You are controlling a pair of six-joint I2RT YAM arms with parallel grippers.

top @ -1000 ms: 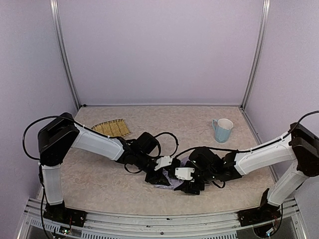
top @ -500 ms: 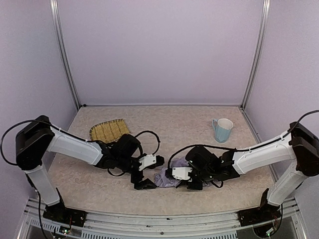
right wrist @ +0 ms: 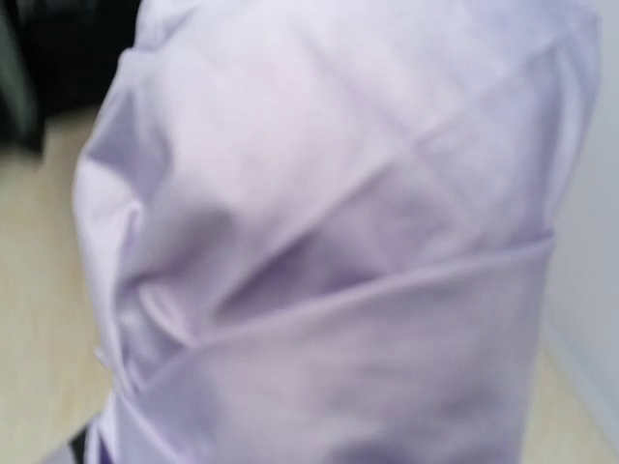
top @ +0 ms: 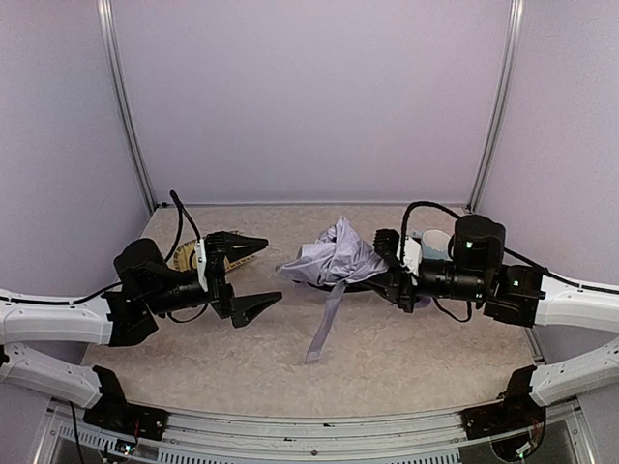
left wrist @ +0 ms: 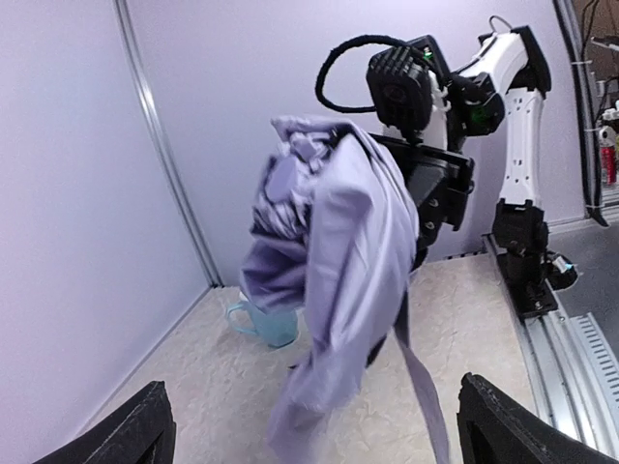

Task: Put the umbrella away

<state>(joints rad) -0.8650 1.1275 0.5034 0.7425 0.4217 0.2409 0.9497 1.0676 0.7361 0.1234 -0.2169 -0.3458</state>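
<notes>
Currently one umbrella (top: pixel 334 259) hangs, apparently pinched in the right claw (top: pixel 387 275); the left claw (top: pixel 272 271) spreads wide.

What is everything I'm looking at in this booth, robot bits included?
umbrella: one, pale lavender, bunched, held above the table, a strap hanging down.
mug: one, pale blue, far right of the table, partly behind the right arm.
straw tray: one, tan woven, far left of the table, partly behind the left gripper.
table: one, beige marbled top.
left gripper: one, black, open, holding nothing, pointed toward the umbrella.
right gripper: one, black, shut on the umbrella.
</notes>
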